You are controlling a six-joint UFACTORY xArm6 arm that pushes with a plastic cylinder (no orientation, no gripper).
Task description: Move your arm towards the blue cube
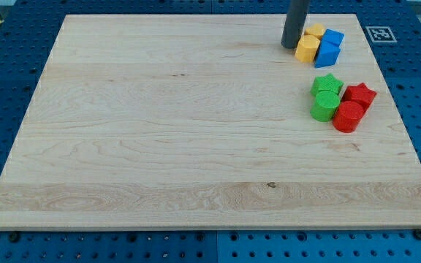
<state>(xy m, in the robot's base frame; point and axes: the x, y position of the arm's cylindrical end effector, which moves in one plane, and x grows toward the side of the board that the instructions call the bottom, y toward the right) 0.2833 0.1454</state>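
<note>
My tip (291, 45) rests on the wooden board at the view's top right, at the end of the dark rod. Just to its right lies a cluster of two yellow and two blue blocks. The blue cube (333, 38) is at the cluster's top right, beyond a yellow block (315, 31). A second yellow block (307, 50) almost touches the tip. Another blue block (327, 55) sits below the cube.
Lower on the right lie a green star (327, 85), a green cylinder (324, 107), a red star (359, 95) and a red cylinder (348, 117), packed together. The board's (196, 131) top edge is close behind the tip.
</note>
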